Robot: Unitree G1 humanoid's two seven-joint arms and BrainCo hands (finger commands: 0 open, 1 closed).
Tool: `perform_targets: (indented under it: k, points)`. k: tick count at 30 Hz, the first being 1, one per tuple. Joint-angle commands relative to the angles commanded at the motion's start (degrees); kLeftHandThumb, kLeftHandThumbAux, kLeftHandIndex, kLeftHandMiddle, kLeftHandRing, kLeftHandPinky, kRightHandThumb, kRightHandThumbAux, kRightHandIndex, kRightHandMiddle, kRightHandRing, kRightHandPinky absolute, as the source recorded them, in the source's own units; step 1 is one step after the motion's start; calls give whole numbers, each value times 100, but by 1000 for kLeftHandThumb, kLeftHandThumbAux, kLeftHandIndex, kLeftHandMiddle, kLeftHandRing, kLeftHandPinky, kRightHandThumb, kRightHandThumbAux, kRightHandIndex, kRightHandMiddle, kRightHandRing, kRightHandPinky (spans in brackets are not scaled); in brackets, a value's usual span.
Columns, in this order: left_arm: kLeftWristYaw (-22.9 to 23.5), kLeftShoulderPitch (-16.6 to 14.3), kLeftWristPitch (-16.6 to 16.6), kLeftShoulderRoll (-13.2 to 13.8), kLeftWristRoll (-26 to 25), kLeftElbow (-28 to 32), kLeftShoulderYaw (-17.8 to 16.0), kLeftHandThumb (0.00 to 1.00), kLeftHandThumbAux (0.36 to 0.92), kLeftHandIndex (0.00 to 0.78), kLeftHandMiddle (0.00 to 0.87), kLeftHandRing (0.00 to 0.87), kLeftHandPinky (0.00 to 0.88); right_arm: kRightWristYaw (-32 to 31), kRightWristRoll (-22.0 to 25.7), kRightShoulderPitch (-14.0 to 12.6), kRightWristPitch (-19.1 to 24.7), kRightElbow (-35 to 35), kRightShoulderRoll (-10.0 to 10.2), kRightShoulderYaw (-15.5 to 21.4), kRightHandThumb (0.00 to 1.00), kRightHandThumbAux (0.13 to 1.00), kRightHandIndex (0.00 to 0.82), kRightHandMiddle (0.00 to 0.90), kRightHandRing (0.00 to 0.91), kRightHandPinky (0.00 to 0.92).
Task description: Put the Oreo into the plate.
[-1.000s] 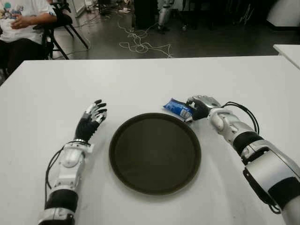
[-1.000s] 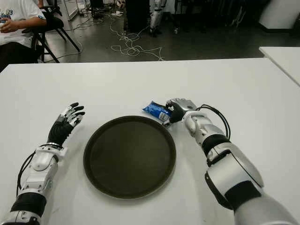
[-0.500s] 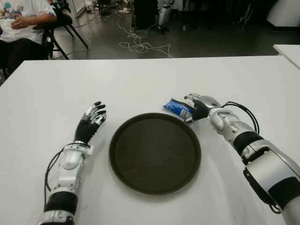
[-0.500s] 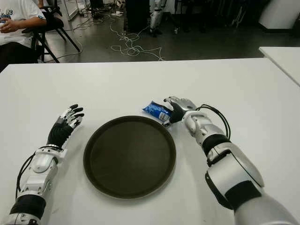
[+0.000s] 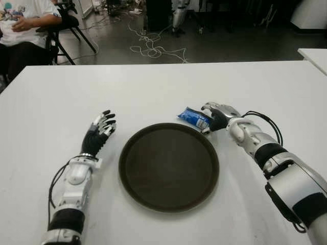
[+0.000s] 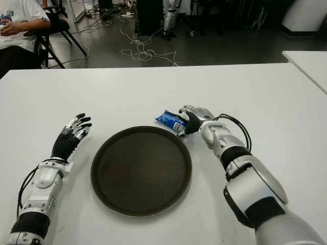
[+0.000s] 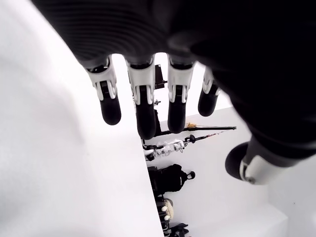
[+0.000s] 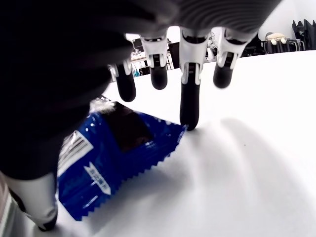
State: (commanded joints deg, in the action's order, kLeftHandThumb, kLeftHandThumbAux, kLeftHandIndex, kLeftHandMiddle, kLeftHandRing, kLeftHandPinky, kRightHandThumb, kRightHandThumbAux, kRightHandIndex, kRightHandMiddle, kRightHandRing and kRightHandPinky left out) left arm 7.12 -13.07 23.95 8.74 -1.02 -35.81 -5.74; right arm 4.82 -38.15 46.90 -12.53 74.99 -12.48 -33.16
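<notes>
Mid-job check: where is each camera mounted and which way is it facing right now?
Left eye view: on the head, looking forward and down at the white table; both arms show, left hand beside the plate.
Right eye view: same head, slightly offset; same scene, right hand at the Oreo pack.
Left wrist view: on the left wrist, looking along its spread, empty fingers.
Right wrist view: on the right wrist, fingers over the pack, not closed.
Shared: the right wrist view and both eye views show the pack.

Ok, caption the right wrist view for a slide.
Right hand open over the Oreo lying on the table.
</notes>
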Motion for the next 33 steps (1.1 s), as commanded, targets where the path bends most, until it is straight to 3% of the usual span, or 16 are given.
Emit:
perform_targets:
  k: [18, 29, 33]
  points:
    - [53, -41, 110, 15, 7, -119, 23, 270, 526, 93, 184, 160, 121, -73, -37, 22, 61, 23, -2, -41, 0, 800, 141, 160, 160, 132]
    - [11, -32, 172, 12, 66, -120, 45, 279, 500, 98, 174, 147, 108, -128, -40, 22, 100, 36, 2, -46, 0, 780, 124, 152, 152, 117]
    - [-6, -17, 175, 2, 86, -92, 58, 281, 496, 96, 175, 147, 107, -161, -35, 25, 128, 38, 5, -42, 0, 788, 159, 172, 165, 135]
